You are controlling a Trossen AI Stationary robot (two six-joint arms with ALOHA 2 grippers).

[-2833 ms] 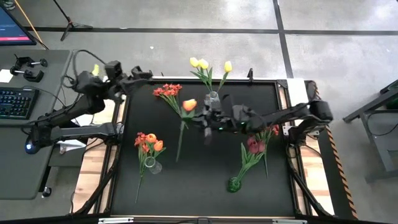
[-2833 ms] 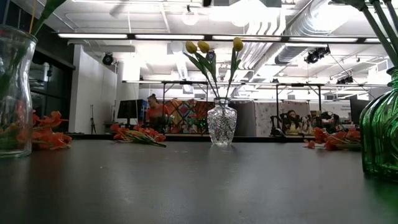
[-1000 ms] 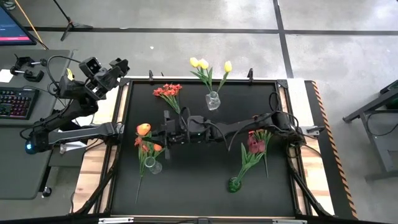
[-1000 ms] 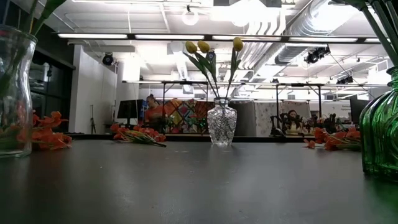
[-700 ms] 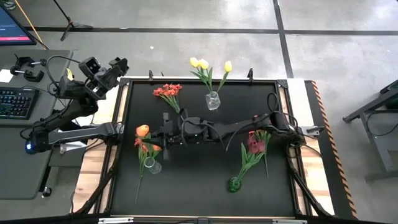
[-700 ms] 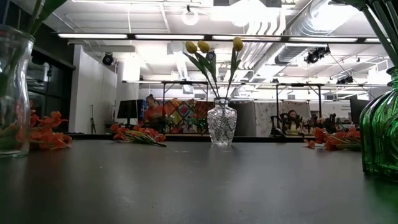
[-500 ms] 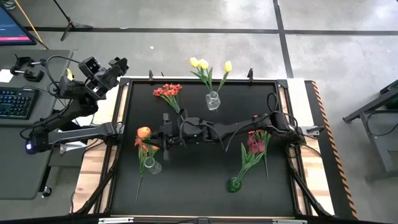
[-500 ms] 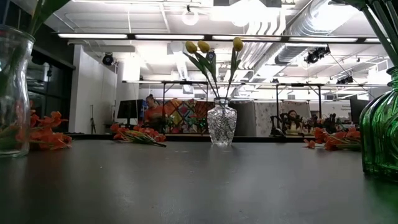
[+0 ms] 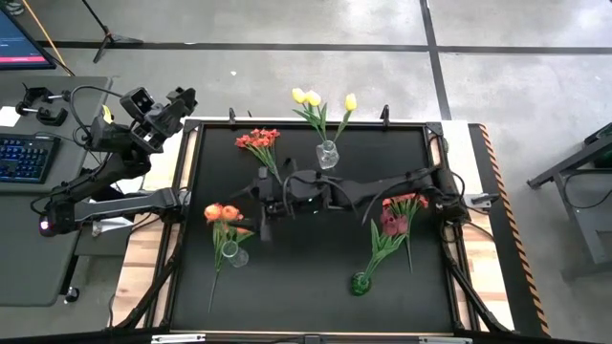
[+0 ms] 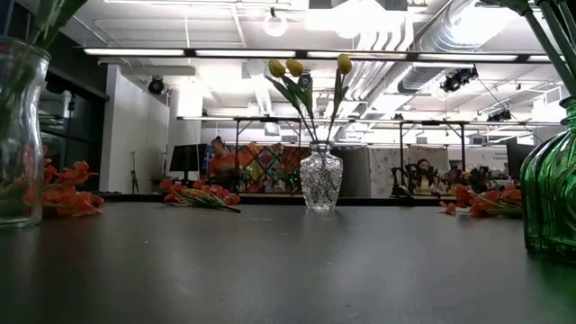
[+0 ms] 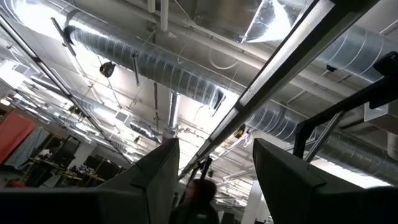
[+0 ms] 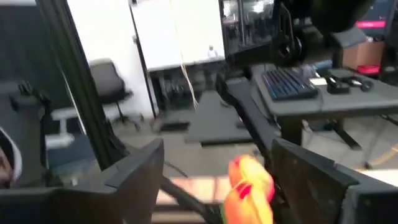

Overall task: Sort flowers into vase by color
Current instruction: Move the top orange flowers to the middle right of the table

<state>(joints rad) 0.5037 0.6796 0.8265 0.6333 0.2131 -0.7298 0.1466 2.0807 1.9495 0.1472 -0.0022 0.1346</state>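
High view: right gripper is letting go of the orange tulip at the clear vase.
Its fingers are now standing spread; the tulip, carried a moment ago, is resting among the orange heads there. Left gripper, spread, is waiting off the counter's far-left corner.

- I see the black table carrying three vases: clear at the far edge, clear near the left edge, green toward the near edge.
- Loose red flowers lie at far left; more flowers lie by the right edge.
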